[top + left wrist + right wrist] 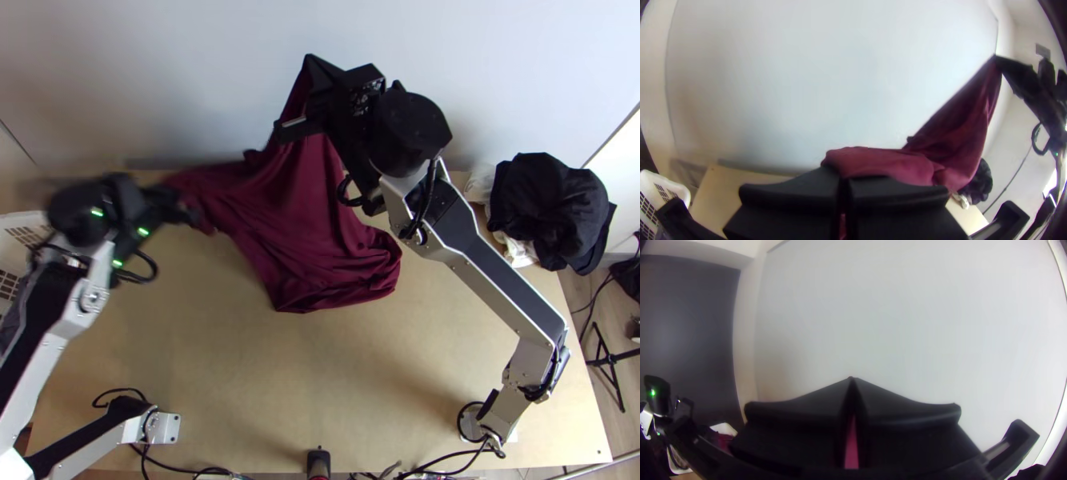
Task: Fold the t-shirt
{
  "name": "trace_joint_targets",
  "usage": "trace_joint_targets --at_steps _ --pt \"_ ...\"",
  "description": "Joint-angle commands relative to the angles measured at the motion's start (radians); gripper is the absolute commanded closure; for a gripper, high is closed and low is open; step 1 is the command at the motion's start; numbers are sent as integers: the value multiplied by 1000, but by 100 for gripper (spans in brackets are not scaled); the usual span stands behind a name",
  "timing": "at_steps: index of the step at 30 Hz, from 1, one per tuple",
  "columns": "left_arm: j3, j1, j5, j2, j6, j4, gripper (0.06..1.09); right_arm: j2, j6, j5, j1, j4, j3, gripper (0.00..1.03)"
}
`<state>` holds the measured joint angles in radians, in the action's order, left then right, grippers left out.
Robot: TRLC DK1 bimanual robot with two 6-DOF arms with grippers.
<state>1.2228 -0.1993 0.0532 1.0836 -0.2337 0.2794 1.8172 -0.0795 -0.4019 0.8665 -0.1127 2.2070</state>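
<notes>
A: Room for a gripper to pass?
B: Over the table's (272,384) near middle, between left arm (48,344) and right arm (500,276).
A: Far side?
B: T-shirt (300,208) blocks, strung up to the right gripper (314,69). Dark cloth (548,204) heaped at far right corner.

Shirt (296,216) plain wine-red — table (240,360) pale tan — basket (666,189) white — bundled cloth (548,208) mostly black.

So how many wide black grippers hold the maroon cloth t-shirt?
2: the left gripper, at the left end of the shirt, and the right gripper, at its raised peak.
</notes>
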Motion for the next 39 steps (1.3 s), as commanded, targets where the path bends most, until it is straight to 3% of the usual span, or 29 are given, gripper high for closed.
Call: trace_joint_targets --at_steps 1,6,15,17,20,26,32,39 --pt "198 164 2 6 -49 18 105 -6 -6 -5 -15 36 23 100" --pt "317 189 0 19 -107 27 105 -6 -36 -15 -4 148 34 100" --pt "340 232 2 -16 -239 1 105 -6 -82 -29 5 306 97 100" --pt "342 247 2 -22 -266 -25 105 -7 -109 -34 8 360 106 100" --pt "345 259 2 -27 -276 -51 105 -16 -229 -35 49 441 108 100" --pt "346 322 2 -31 -334 -68 105 -73 -302 -35 98 518 112 100" --pt "354 440 2 -33 -451 -112 105 -124 -313 -64 94 550 125 100" --pt "368 502 2 -60 -509 -129 105 -197 -209 -114 35 556 92 100"
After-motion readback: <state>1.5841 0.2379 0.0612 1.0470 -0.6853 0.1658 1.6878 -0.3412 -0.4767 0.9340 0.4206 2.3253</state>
